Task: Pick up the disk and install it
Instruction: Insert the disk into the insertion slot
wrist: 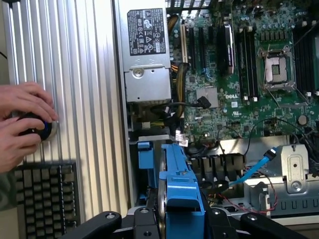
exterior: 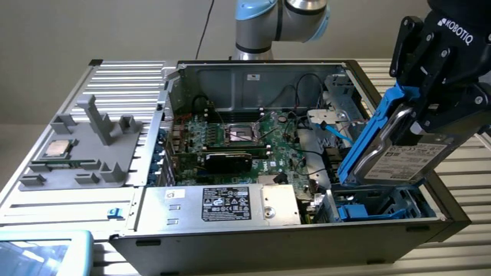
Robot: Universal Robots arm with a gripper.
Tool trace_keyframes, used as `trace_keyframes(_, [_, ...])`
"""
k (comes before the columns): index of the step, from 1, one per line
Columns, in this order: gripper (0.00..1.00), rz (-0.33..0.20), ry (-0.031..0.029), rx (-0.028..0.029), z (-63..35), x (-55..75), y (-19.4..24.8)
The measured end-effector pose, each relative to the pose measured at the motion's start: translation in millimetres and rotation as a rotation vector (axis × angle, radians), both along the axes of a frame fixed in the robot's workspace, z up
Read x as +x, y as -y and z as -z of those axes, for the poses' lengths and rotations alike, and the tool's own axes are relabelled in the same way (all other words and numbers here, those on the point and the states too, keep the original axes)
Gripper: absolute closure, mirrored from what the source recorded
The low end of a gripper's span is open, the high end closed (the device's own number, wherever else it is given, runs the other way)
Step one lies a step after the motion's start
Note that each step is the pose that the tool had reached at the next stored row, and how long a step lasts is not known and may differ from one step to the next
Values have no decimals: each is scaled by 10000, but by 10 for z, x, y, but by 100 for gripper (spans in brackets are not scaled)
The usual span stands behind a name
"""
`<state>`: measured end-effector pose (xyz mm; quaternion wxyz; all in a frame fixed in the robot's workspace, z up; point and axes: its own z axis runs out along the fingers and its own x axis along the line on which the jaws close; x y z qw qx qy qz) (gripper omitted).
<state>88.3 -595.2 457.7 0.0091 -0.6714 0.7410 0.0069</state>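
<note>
Exterior view: ROBOTIQ-marked end effector point(exterior: 426, 114) clamps the disk point(exterior: 392, 154), white label showing, tilted over the computer case point(exterior: 222, 86); wrist view motherboard point(wrist: 224, 94) reads DELL.

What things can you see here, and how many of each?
computer case: one, black, open on the table
disk: one, silver-grey with blue rails, tilted above the case's corner
motherboard: one, green, inside the case
power supply: one, silver, black label, inside the case
holder: one, grey, exterior view's left of the case
chip: one, silver, on the holder
keyboard: one, black, near the hands
hands: two, a person's, on a dark knob
gripper: one, black, shut on the disk
</note>
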Motion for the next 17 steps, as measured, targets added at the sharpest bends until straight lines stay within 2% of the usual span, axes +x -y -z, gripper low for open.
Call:
trace_keyframes(6, [63, 23, 0, 48, 110, 0, 7])
trace_keyframes(11, [63, 22, 0, 56, 152, 0, 5])
trace_keyframes(14, [63, -8, 9, 57, 156, 1, -10])
trace_keyframes(17, [63, -61, 46, 35, 159, -1, -46])
